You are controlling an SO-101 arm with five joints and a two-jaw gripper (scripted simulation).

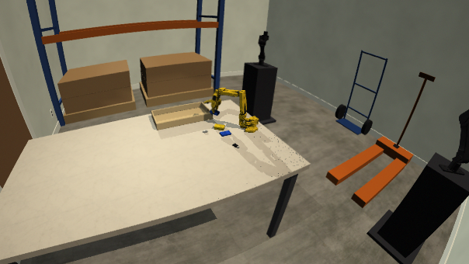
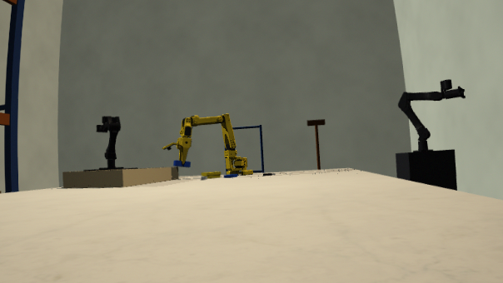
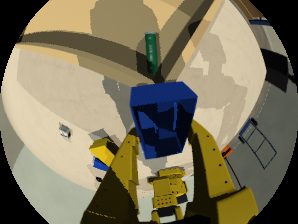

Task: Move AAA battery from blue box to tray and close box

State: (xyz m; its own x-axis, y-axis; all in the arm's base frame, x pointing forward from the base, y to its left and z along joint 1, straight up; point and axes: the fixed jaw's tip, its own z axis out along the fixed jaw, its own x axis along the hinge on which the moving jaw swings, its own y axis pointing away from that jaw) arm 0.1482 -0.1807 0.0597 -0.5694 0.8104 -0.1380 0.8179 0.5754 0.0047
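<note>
My gripper (image 1: 214, 110) (image 2: 182, 161) (image 3: 164, 127) is shut on the blue box base (image 1: 215, 112) (image 2: 181, 164) (image 3: 162, 95). It holds the base in the air by the tray's near right corner. In the wrist view the base's open side faces the camera, and no battery shows inside. The green AAA battery (image 3: 151, 52) lies in the tray (image 1: 179, 120) (image 2: 146, 177) (image 3: 60, 20), close to that corner. A flat blue piece, seemingly the lid (image 1: 225, 133) (image 2: 231, 176) (image 3: 101, 164), lies on the table near the arm's foot.
A yellow box (image 1: 219, 126) (image 2: 213, 175) (image 3: 101, 150) lies between the tray and the blue lid. A small grey thing (image 1: 205, 132) (image 3: 65, 130) lies left of it. A small black thing (image 1: 235, 145) (image 2: 267, 174) (image 3: 98, 179) lies beyond the lid.
</note>
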